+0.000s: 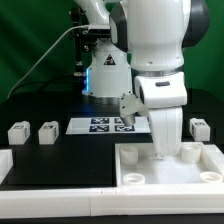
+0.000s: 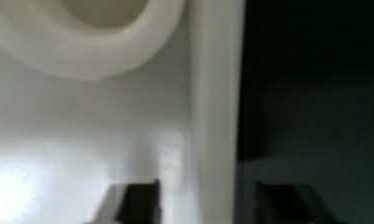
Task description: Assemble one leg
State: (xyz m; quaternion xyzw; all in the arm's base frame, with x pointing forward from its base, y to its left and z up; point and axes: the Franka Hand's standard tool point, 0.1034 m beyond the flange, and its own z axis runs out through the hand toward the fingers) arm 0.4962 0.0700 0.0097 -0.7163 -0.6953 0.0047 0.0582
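Observation:
The legs are small white blocks on the black table: two at the exterior view's left (image 1: 17,131) (image 1: 47,131) and one at its right (image 1: 200,127). None shows in the wrist view. My gripper (image 1: 165,150) reaches down into the large white tray (image 1: 130,172). In the wrist view the gripper (image 2: 210,205) straddles the tray's raised rim (image 2: 210,100), with one dark fingertip (image 2: 139,200) on each side of it. The jaws stand apart, with a small gap to the rim on both sides. They hold nothing.
The marker board (image 1: 100,125) lies on the table behind the tray. A round socket (image 2: 95,30) of the tray sits close to the gripper. The robot's base (image 1: 105,75) stands at the back. A white ledge (image 1: 60,190) runs along the front.

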